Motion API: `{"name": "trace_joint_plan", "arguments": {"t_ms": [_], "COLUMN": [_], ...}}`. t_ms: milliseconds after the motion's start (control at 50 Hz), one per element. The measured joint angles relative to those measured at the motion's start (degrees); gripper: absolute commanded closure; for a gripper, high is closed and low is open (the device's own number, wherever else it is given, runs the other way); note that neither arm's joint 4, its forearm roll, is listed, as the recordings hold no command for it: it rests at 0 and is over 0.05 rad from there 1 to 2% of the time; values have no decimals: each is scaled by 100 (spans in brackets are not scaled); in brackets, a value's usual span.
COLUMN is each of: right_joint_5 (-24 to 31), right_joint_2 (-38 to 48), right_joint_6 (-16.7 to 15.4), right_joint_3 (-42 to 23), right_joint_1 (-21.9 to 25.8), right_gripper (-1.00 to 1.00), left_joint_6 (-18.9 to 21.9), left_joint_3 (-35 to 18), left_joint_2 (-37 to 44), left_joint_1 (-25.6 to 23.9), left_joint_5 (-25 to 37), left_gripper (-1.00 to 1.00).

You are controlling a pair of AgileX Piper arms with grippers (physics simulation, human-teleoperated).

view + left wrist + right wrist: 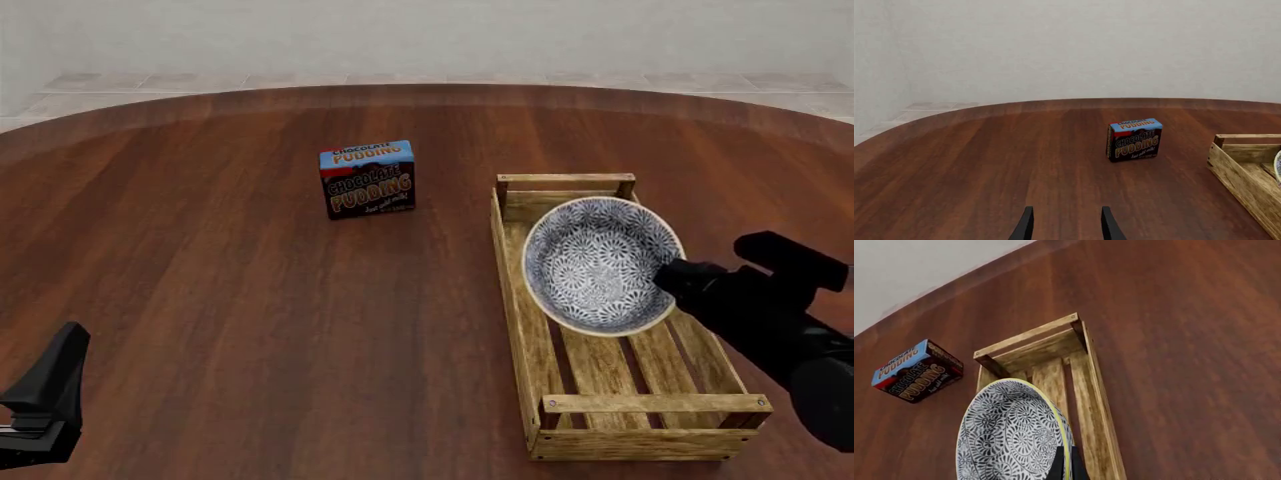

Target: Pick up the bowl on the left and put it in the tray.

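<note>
The bowl (pixel 594 262), white with a dense blue-grey pattern and a yellowish rim, hangs tilted over the far half of the tray (pixel 565 183), its inside facing the front camera. My right gripper (pixel 667 278) is shut on the bowl's right rim. In the right wrist view the bowl (pixel 1011 437) stands on edge above the tray (pixel 1097 390), with a dark fingertip (pixel 1056 467) against its rim. I cannot tell whether the bowl touches the slats. My left gripper (pixel 1066 222) is open and holds nothing, low over the table at the near left (pixel 60 360). The tray's end (pixel 1244 162) shows beside it.
A chocolate pudding box (pixel 368 179) stands upright on the brown wooden table (pixel 240 300), to the left of the tray's far end. It also shows ahead of the left gripper as the pudding box (pixel 1134 139) and in the right wrist view (pixel 917 371).
</note>
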Motion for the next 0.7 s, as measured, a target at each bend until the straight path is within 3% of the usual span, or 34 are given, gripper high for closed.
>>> {"name": "trace_joint_plan", "arguments": {"t_ms": [700], "right_joint_5": [-167], "right_joint_2": [223], "right_joint_6": [-23], "right_joint_3": [10], "right_joint_1": [-43], "right_gripper": [100], "left_joint_6": [0], "left_joint_3": [0], "left_joint_2": [0], "left_joint_1": [0], "left_joint_5": [0], "left_gripper": [-100]}}
